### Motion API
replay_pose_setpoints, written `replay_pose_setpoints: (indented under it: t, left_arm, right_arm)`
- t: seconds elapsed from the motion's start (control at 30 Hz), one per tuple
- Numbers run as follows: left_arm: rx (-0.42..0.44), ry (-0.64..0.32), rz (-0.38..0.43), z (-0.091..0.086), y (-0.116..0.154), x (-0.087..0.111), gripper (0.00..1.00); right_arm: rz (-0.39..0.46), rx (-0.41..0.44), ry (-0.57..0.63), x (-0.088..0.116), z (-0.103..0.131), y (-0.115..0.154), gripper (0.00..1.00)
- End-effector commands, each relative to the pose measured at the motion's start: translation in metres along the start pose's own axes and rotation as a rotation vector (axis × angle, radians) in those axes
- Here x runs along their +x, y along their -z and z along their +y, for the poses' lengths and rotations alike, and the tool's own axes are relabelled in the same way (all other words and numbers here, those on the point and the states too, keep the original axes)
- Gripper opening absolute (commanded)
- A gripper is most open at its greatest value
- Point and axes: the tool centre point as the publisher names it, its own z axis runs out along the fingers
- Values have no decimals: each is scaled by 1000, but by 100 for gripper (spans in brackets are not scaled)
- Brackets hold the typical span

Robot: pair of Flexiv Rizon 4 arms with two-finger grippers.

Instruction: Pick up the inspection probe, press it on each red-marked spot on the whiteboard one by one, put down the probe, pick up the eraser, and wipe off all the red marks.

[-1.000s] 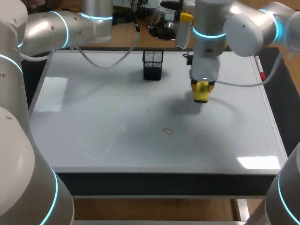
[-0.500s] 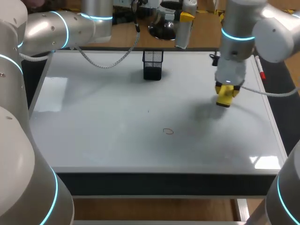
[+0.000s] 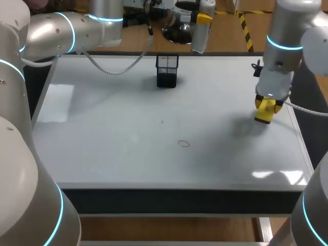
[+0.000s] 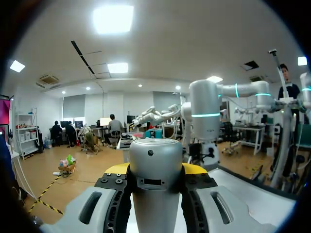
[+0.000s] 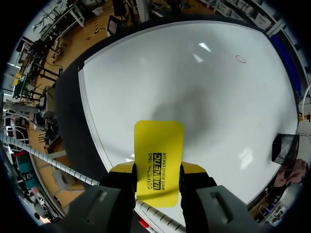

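Observation:
My right gripper [image 3: 265, 111] hangs just above the whiteboard [image 3: 102, 128] near its right edge, shut on a yellow eraser [image 3: 266, 107]. In the right wrist view the eraser [image 5: 159, 155] sticks out flat between the fingers of the gripper [image 5: 158, 171]. One small red ring [image 3: 184, 144] is drawn near the board's middle, well left of the eraser; the ring [image 5: 240, 59] shows far ahead of the right gripper. My left gripper [image 4: 156, 170] is raised off the board at the back, shut on a silver cylindrical probe [image 4: 156, 158].
A black mesh pen holder [image 3: 167, 70] stands at the back middle of the board; the holder [image 5: 286, 148] also shows in the right wrist view. A tiny dark dot [image 3: 162, 121] lies left of centre. The board's right rim [image 3: 300, 138] is close beside the eraser.
My right arm has carried the eraser from the middle of the board rightward and slightly forward to near its right edge. The left arm has stayed still.

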Motion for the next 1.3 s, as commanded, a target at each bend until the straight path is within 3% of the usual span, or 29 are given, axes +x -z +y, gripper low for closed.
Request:
replay_pose_setpoints:
  t: [0.03, 0.87, 1.07, 1.3]
  left_arm:
    - [1, 0, 4, -1, 0, -1, 0]
    - [1, 0, 4, -1, 0, -1, 0]
    - [-45, -38, 32, -6, -11, 25, 0]
    - [-42, -88, 58, -19, -27, 65, 0]
  right_arm:
    - [-21, 3, 5, 6, 0, 1, 0]
    - [-28, 3, 10, 6, 0, 2, 0]
    - [-28, 3, 10, 6, 0, 2, 0]
    - [-28, 3, 10, 6, 0, 2, 0]
